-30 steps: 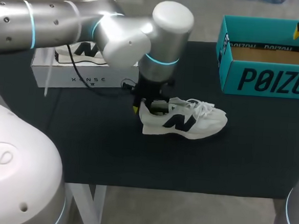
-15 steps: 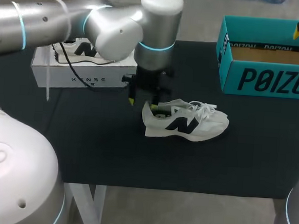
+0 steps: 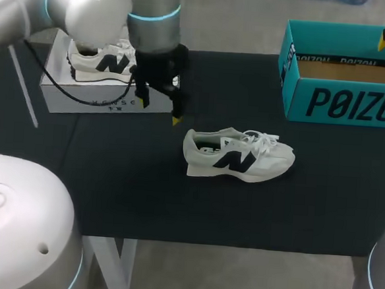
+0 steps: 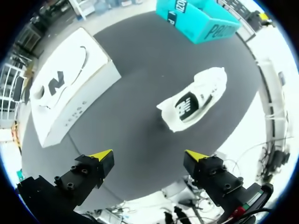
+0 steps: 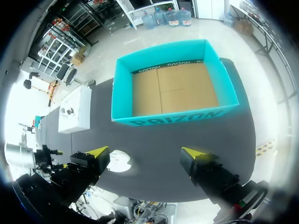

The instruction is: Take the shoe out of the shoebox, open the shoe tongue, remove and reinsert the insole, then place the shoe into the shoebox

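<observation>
Nearest, a white sneaker with dark side logo stands on its sole on the black table mat, toe toward the teal cardboard shoebox. The insole shows a printed label near the heel. Just beyond the heel hangs the left gripper, fingers spread wide, empty. A second ago it was down at the heel collar; it has since lifted clear, and the shoe has barely shifted. Behind, its arm covers part of a white box bearing a second sneaker. Farthest, the right gripper is wide and empty over the open shoebox. From overhead only one yellow tip shows.
</observation>
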